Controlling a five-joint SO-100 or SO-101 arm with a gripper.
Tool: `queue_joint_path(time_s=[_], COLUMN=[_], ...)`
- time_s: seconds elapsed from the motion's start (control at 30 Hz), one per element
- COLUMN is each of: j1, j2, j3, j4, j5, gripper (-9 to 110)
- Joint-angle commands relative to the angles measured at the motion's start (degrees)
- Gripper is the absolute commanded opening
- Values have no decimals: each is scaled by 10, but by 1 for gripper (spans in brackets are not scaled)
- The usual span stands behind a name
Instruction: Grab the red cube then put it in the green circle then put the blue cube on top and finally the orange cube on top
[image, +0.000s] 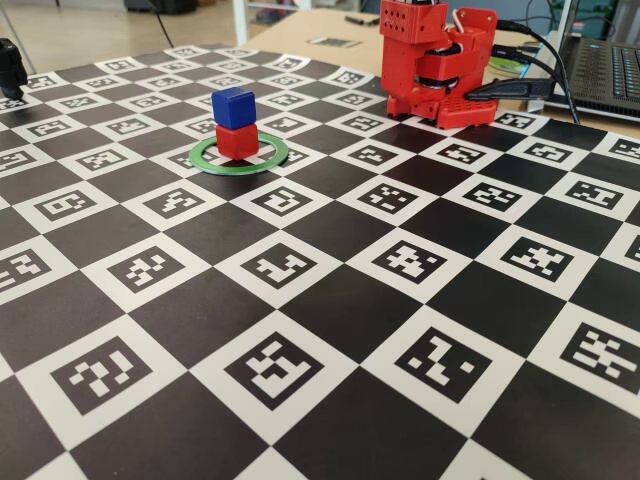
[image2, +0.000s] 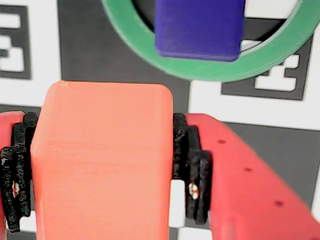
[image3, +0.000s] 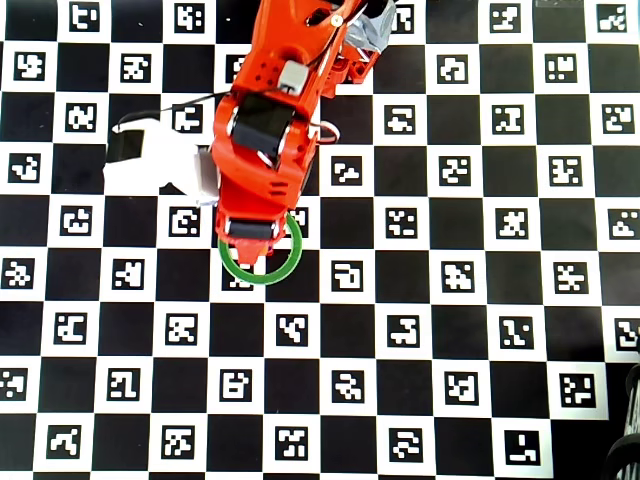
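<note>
A: The orange cube (image2: 102, 160) — where is it?

B: It sits between my fingers. In the wrist view my tool (image2: 97, 172) is pinching it from both sides, the black ribbed pads (image2: 192, 170) pressed against its left and right faces. It fills most of the lower half of that view.

A: And the other two cubes?

B: The blue cube (image: 233, 107) sits on top of the red cube (image: 237, 141), and the red one rests inside the green circle (image: 208, 157) on the table (image: 330, 330). The fixed view shows that stack plainly, with the blue cube turned a little against the red one beneath. From the wrist view the blue cube (image2: 199, 27) lies just ahead of my tool and a little to the right, with the green circle (image2: 125, 30) curving around it. The red cube is hidden under the blue one there.

A: What does the overhead view give?

B: My arm (image3: 275, 120) covers the stack. Only part of the green circle (image3: 262, 277) shows, curving out past the tip of my tool (image3: 250, 238). I can tell from the wrist view that the orange cube does not touch the blue one.
</note>
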Motion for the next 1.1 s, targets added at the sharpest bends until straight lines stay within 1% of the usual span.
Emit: queue_joint_path(time_s=[0.0, 0.27, 0.53, 1.07], j1=[2, 5, 15, 18], j2=[51, 17, -9, -11], j3=[33, 94, 102, 173], j4=[-33, -82, -104, -154], j5=[-25, -39, -21, 18], gripper=[11, 11, 11, 11])
